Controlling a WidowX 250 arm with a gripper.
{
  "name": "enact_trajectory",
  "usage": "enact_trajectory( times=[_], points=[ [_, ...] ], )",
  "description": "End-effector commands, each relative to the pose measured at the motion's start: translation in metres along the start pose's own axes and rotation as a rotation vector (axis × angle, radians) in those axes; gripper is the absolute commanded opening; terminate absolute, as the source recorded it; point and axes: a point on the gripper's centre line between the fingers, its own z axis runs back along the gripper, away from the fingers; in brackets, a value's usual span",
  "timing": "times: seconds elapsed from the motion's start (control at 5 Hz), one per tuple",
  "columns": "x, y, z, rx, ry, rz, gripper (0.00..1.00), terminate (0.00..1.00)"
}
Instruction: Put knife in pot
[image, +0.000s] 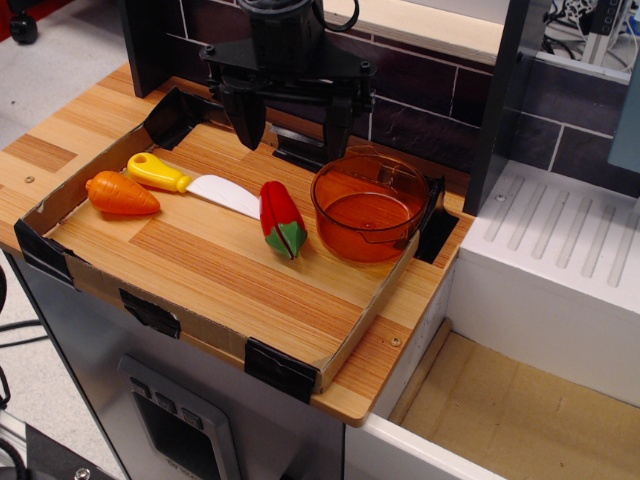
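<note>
The knife (194, 181) lies flat on the wooden counter (230, 270) in the left-centre of the frame, its yellow handle pointing to the upper left and its white blade running down to the right. The blade tip ends just beside the red-and-green toy pepper (282, 219), which seems to overlap it slightly. Just below the handle, touching or nearly so, lies an orange toy carrot (121, 194). Right of the pepper, near but apart from it, stands the pot (368, 206), translucent orange and upright, its mouth open upward; its short handle points to the lower right.

The gripper (292, 128) hangs above the back of the counter at the top centre of the frame, its two dark fingers (247, 118) spread well apart with nothing between them. It sits above the gap between knife and pot, clear of both.

A low cardboard rim (80, 185), taped black at the corners, fences the work area on all sides; the pot stands close to its right wall. The widest bare wood is in the lower middle, in front of the toys. Behind runs a dark tiled wall (420, 90). To the right is a white sink unit (560, 250) with a ribbed drainer, and below it a lower tan surface.
</note>
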Motion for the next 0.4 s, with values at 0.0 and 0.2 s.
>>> enact_trajectory(
  times=[0.0, 0.2],
  points=[
    [0.000, 0.000, 0.000, 0.000, 0.000, 0.000, 1.00, 0.00],
    [0.022, -0.001, 0.009, -0.042, 0.021, 0.267, 1.00, 0.00]
  ],
)
